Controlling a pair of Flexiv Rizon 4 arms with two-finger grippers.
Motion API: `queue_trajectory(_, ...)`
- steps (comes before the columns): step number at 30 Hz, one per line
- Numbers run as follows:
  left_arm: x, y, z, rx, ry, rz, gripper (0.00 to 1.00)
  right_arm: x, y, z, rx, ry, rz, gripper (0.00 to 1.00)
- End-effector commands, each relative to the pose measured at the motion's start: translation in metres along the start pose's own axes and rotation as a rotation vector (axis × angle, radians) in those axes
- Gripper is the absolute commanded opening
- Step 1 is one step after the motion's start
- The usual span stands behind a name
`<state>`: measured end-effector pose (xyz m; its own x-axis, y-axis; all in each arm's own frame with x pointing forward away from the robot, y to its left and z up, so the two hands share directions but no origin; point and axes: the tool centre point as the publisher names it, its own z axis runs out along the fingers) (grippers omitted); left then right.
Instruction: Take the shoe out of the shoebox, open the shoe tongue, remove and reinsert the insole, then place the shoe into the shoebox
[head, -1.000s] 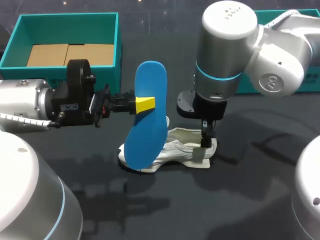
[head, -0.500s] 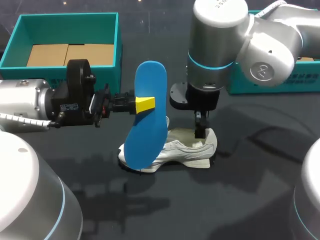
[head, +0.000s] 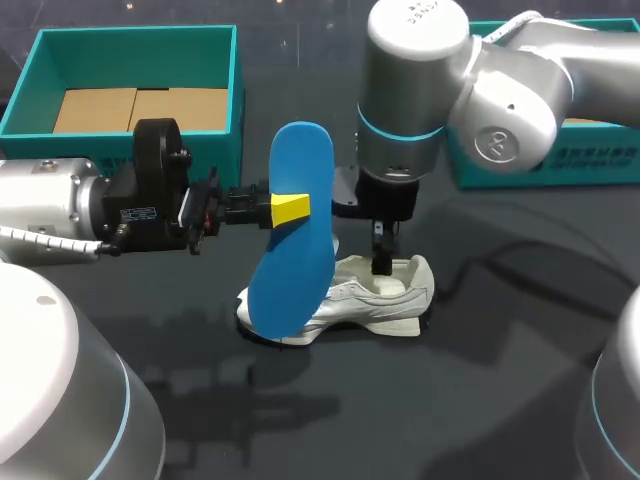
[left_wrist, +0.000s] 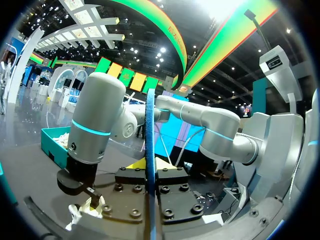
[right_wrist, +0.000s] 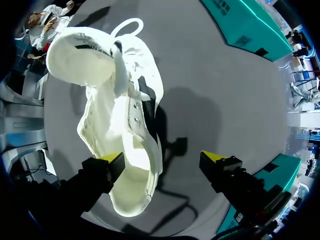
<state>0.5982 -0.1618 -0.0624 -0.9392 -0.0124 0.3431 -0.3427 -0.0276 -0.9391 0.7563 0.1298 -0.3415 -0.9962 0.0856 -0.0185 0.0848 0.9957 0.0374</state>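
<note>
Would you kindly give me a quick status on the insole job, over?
Left gripper shut on blue insole, held upright. Right gripper open, low over white shoe's opening. Shoe on table, out of shoebox. Right gripper may block reinsertion.

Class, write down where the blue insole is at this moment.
In the head view's middle, the blue insole is held upright in the left claw, its lower end by the white shoe toe.
</note>
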Motion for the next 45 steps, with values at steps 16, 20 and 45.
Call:
queue_trajectory(16, 0.001, 0.002, 0.001, 0.003, -0.003, 0.000, 0.00, -0.006, 0.017, 0.017, 0.048, 0.025, 0.002, 1.00)
queue_trajectory(20, 0.001, 0.002, 0.001, 0.003, -0.003, 0.000, 0.00, -0.006, 0.019, 0.022, 0.041, 0.026, -0.006, 1.00)
queue_trajectory(45, 0.001, 0.002, 0.001, 0.003, -0.003, 0.000, 0.00, 0.007, 0.020, 0.049, 0.007, 0.083, -0.008, 0.00)
